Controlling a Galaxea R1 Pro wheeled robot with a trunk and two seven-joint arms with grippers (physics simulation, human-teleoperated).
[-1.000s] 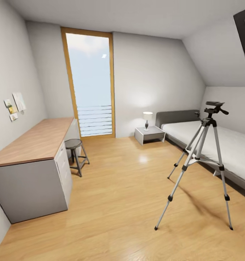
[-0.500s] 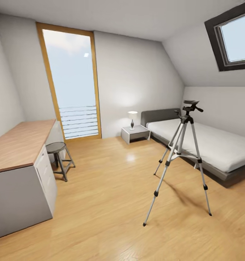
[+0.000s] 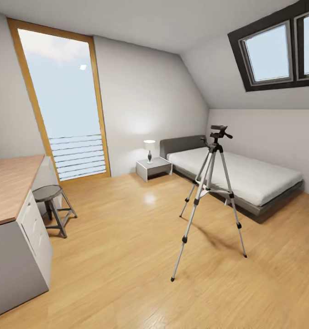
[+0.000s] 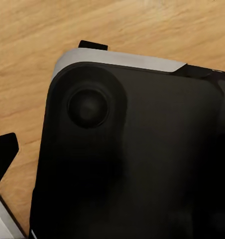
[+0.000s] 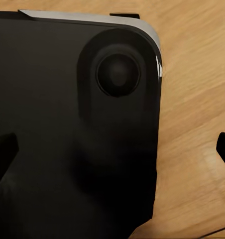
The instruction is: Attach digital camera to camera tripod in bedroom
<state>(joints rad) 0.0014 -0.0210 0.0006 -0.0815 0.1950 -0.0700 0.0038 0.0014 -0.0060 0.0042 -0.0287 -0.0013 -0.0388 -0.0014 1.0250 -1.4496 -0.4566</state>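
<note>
The camera tripod (image 3: 212,183) stands on the light wood floor of the bedroom, right of centre in the head view, in front of the bed. Its three silver legs are spread and its black head (image 3: 218,130) carries nothing. The digital camera is out of view. In the right wrist view my right gripper (image 5: 112,154) is open, with a dark fingertip (image 5: 3,154) at each side edge and my black base behind. In the left wrist view one fingertip (image 4: 4,152) of my left gripper (image 4: 112,159) shows at the edge, set wide, nothing held.
A grey bed (image 3: 245,176) lies along the right wall under a skylight (image 3: 273,50). A nightstand (image 3: 153,168) with a lamp (image 3: 149,148) is at the back. A wood-topped desk (image 3: 8,192) and a round stool (image 3: 51,205) stand at the left, by the tall window (image 3: 65,105).
The head camera has turned to the right, so the whole picture has slid left and more of the skylight and bed shows. The tripod itself has not moved.
</note>
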